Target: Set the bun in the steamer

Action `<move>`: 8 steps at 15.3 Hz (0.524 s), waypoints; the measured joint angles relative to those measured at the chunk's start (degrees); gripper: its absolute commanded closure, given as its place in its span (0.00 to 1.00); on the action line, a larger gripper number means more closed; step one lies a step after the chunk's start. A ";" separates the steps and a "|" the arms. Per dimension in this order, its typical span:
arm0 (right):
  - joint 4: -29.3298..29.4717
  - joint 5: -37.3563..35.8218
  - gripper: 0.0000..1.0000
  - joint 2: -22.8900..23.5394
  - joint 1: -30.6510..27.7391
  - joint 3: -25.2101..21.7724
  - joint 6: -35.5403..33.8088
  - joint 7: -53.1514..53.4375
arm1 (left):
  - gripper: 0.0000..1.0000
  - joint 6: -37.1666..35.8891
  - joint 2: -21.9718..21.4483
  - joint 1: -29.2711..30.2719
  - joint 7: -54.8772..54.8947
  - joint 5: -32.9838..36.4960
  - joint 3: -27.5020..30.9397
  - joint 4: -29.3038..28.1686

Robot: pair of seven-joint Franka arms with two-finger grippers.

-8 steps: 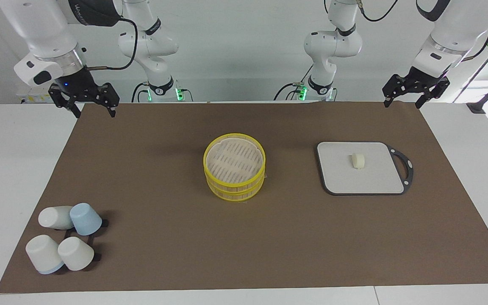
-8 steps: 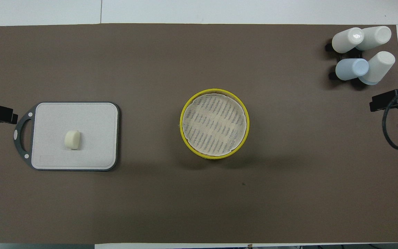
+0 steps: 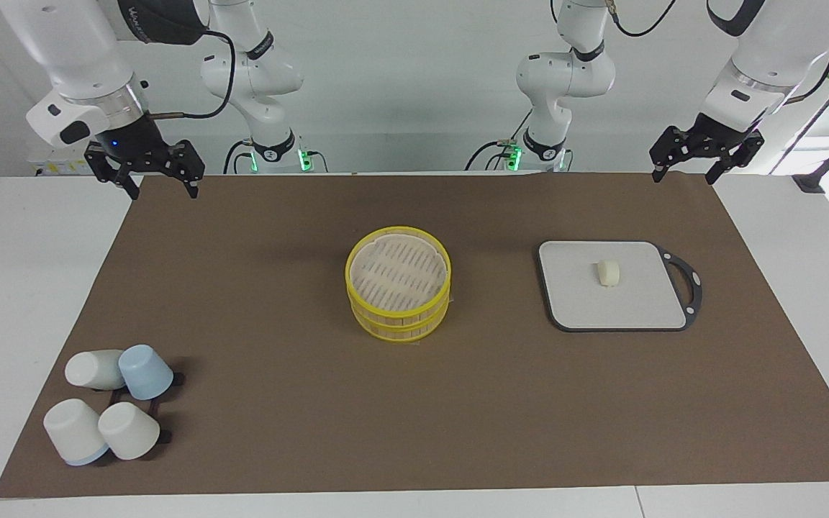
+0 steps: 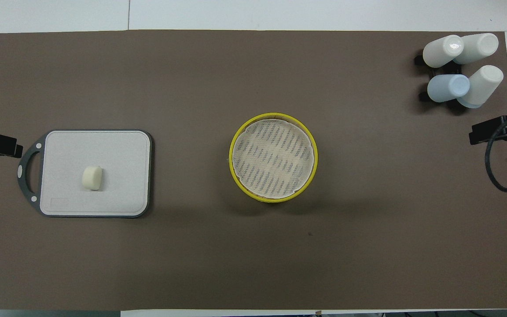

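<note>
Left gripper (image 3: 704, 160): spread, empty, raised near my board (image 3: 565, 302).
Right gripper (image 3: 144, 173): spread, waiting.
Bun (image 3: 608, 273): on board, so I judge the left arm picks it.
Steamer (image 3: 399, 234): open, mid-table.

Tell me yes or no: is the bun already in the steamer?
No, the bun lies on the grey board toward the left arm's end of the table, apart from the steamer, whose top shows nothing in it.

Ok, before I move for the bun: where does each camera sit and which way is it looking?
Facing view: high across the table, looking at the robots; shows both arms, left gripper and right gripper raised and open, about as near the robots as the board and steamer.
Overhead view: above the robots' end, looking steeply down; only gripper tips show at the side edges.
Shared, half a turn apart: bun on the board, steamer, cups.
</note>
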 measured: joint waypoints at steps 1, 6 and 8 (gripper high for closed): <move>0.00 0.00 0.00 -0.04 0.04 0.09 -0.80 -0.45 | 0.00 0.00 0.00 0.00 0.00 0.00 0.00 0.00; 0.01 0.46 0.00 -0.22 2.72 2.25 -1.32 -2.59 | 0.00 0.02 0.00 0.00 0.00 0.00 0.00 0.00; 0.06 1.87 0.00 -0.06 6.57 2.50 -0.40 0.60 | 0.00 0.02 0.00 0.00 0.00 0.00 0.00 0.00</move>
